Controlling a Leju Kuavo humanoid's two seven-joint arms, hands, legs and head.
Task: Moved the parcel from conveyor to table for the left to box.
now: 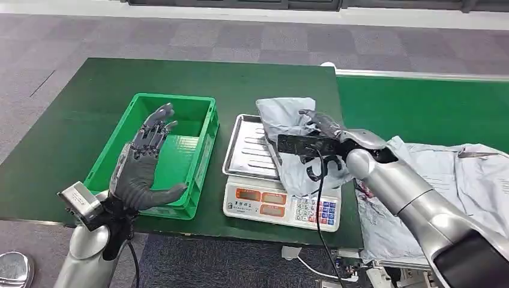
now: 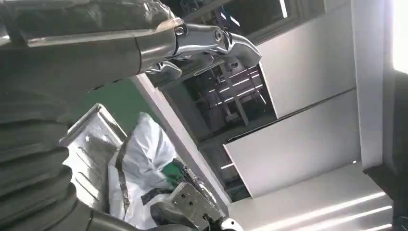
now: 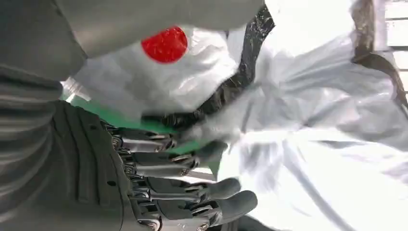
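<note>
Nearest in the head view, the left hand is raised over the near edge of the worktop, palm turned inward, its fingers spread wide and holding nothing. Just beyond it sits a green bin, open at the top, standing on the dark green worktop. To the right of the bin, close beside it, is a weighing scale with a keypad on its front and a ribbed steel pan on top.

The right hand reaches in over the scale from the right and rests open on a grey plastic parcel, which lies crumpled across the right part of the pan and hangs down over the scale's front corner. In the right wrist view the fingers are stretched out open by the pale wrapping of the parcel, which carries a red round mark and a dark strip. The left wrist view shows the parcel lying on the pan.

Farther right, more grey bags lie heaped on the green conveyor, well apart from the bin.
</note>
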